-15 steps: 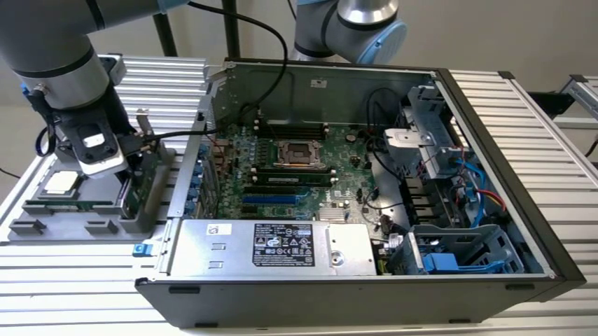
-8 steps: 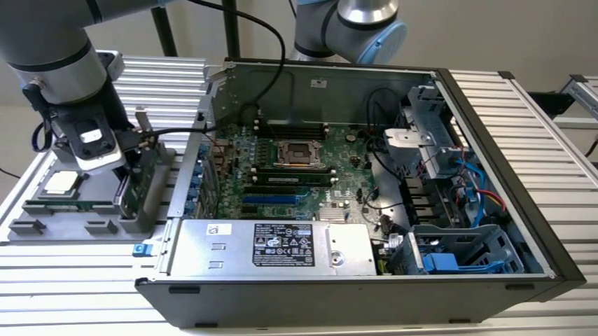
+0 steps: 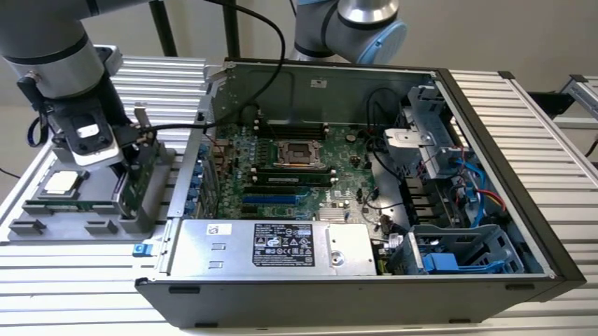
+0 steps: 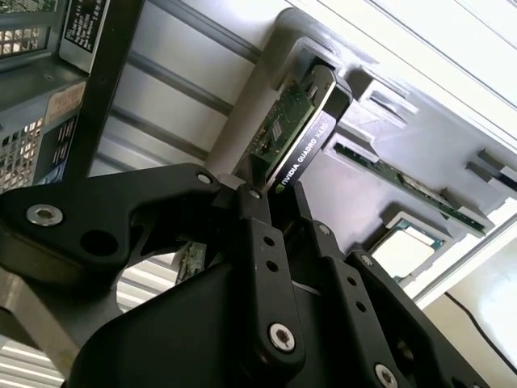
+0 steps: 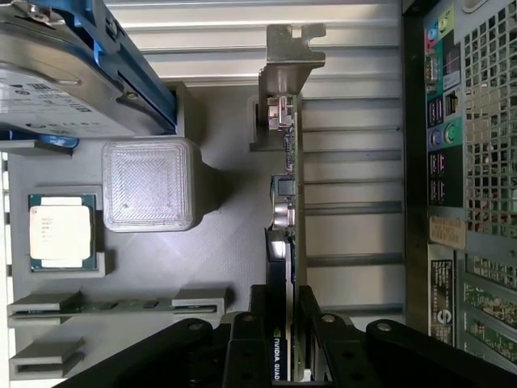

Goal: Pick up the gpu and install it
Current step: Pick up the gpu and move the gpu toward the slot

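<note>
The gpu point(image 3: 134, 178) stands on edge in a slot of the grey parts tray point(image 3: 56, 227), at the exterior view's left beside the open computer case. Its silver bracket point(image 5: 287, 56) points away from the wrist, and the green card with its black cooler point(image 4: 303, 129) runs back between my fingers. My gripper point(image 5: 283, 303) straddles the card's middle, one black finger point(image 4: 258, 234) pressed against each face, so it looks shut on the card. The card still sits in its tray slot.
The open computer case point(image 3: 486, 140) with its motherboard point(image 3: 280, 168) and power supply point(image 3: 271, 245) lies just beyond the tray. The tray also holds a processor point(image 5: 62, 230), a memory stick point(image 5: 121, 305) and a hard drive in a blue frame point(image 5: 65, 73). The case's rear panel point(image 5: 460, 162) is close beside the card.
</note>
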Available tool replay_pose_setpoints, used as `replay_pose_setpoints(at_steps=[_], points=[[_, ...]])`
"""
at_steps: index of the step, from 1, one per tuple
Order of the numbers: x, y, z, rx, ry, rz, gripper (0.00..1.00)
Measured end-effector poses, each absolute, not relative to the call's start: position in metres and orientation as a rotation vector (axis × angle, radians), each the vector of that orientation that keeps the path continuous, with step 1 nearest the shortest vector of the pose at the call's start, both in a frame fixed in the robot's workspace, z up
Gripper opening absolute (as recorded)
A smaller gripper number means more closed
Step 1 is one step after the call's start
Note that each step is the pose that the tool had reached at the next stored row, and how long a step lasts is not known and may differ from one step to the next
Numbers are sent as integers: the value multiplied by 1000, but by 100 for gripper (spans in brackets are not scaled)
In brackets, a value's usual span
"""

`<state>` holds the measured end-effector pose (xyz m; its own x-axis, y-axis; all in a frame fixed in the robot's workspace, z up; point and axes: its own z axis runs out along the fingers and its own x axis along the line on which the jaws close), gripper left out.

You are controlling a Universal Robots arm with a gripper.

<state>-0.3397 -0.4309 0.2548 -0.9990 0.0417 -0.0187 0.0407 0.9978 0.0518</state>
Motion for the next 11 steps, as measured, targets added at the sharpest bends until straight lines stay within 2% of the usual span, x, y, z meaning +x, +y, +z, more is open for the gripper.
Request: replay_pose_setpoints(at_steps=[11], points=[[-340, -431, 263, 64, 3120, 80, 0]])
